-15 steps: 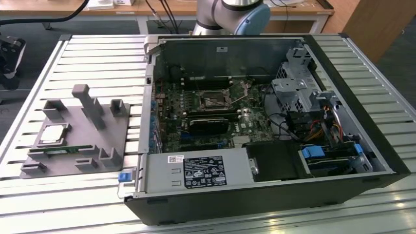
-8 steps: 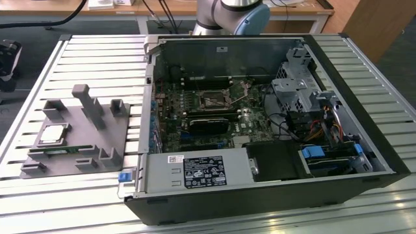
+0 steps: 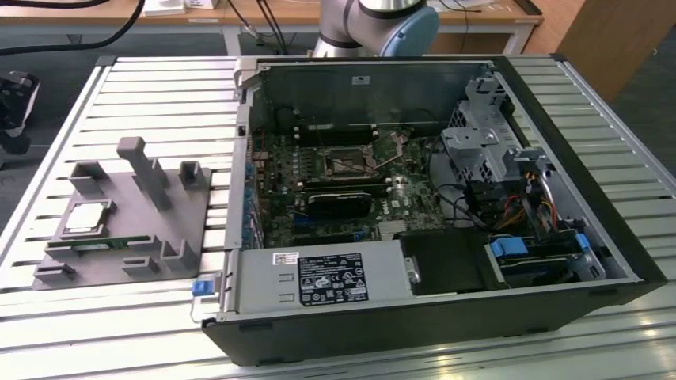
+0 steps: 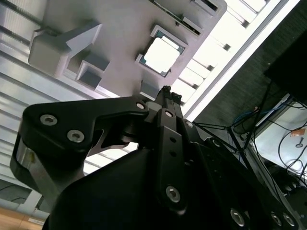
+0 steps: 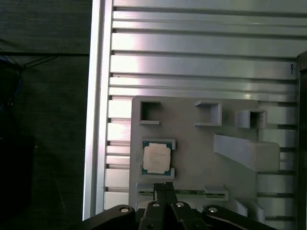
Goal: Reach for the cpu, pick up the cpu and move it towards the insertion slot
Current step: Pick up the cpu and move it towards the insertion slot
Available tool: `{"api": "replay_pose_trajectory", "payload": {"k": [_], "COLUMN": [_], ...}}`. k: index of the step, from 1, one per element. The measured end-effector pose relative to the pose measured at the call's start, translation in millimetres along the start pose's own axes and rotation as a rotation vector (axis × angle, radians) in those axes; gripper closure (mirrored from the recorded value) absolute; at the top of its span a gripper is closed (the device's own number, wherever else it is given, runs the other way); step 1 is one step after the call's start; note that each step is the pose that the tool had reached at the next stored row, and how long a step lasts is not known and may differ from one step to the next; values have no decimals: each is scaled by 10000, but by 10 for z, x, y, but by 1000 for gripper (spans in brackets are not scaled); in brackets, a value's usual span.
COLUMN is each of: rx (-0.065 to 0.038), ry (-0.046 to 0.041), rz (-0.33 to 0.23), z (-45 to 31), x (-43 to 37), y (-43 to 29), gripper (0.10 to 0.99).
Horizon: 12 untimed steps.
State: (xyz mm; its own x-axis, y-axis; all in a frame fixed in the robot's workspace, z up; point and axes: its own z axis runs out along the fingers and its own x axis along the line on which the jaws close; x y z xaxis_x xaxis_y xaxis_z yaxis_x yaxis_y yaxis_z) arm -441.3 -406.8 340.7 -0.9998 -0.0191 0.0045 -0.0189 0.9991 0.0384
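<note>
Reaching for the cpu, I judge.
My end effector hovers near it, closed and empty; grasping needs it opened.

One cpu, one insertion slot, one grey fixture, one memory stick, one computer case, one claw.

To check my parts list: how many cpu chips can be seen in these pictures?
1. The cpu lies flat on the grey fixture, at the exterior view's left, outside the computer case. The insertion slot looks empty; another chip may be hidden inside the case.
</note>
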Motion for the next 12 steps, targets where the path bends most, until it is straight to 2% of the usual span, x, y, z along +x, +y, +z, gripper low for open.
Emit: {"api": "replay_pose_trajectory", "payload": {"k": [4, 6, 7, 10, 11, 12], "rx": [-14, -14, -14, -14, -14, -14], "ry": [0, -1, -1, 0, 0, 0], "rz": [-1, 1, 1, 0, 1, 0], "z": [52, 70, 76, 101, 111, 122], "x": [0, 0, 0, 0, 0, 0], "y": [-5, -6, -7, -14, -16, -17], "gripper": [973, 851, 851, 678, 678, 620]}}
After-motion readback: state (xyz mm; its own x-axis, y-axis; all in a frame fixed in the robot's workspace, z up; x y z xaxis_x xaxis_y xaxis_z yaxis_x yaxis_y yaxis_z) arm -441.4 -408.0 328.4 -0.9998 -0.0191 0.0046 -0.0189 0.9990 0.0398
